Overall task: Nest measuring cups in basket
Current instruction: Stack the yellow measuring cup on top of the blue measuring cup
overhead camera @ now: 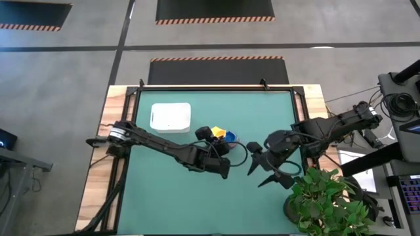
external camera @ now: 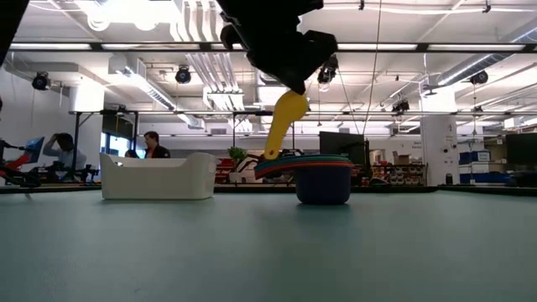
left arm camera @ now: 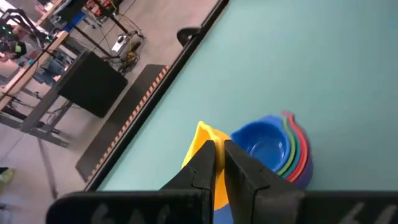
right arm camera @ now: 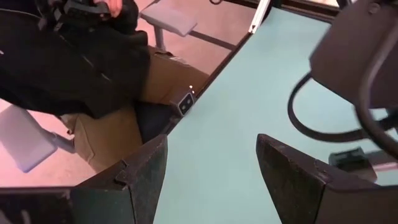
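Green surface, white basket sitting empty near the far-left side, well apart from the cups. Cup stack – blue on top, green, teal, red, purple under it – sits mid-surface. Left tool is clamped on the yellow cup by its handle, tilted just above the stack, probably so the bowl can drop into the blue one. Right tool waits nearby on the right, fingers spread, holding nothing – clear of the stack.

nested cups right of basket, left claw above them
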You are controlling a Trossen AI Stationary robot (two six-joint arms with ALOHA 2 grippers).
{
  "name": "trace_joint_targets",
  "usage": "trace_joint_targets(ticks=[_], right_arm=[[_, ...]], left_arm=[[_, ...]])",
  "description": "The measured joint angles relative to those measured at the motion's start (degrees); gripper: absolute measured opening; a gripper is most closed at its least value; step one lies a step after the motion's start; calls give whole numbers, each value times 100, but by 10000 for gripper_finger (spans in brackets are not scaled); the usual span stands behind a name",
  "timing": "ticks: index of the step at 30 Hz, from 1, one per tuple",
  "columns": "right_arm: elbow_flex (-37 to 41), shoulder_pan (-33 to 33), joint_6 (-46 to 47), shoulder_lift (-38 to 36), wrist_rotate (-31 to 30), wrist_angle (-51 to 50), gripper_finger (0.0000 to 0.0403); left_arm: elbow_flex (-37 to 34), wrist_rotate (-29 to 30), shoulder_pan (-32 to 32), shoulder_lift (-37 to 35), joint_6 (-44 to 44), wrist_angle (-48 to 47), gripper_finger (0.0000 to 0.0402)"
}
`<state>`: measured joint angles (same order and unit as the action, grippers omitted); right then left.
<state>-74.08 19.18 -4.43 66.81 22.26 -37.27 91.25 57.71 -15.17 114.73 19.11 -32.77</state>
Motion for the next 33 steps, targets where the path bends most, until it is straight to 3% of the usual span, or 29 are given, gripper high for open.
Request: trace_joint_targets(ticks=[19,33], right_arm=[[9,158,33,-64,-156,23,233],[14,158,54,-64,-156,20,233]], left_arm=[[1,-14,5,418,-13,554,17],[1,-484,1,469,-59,885,18]])
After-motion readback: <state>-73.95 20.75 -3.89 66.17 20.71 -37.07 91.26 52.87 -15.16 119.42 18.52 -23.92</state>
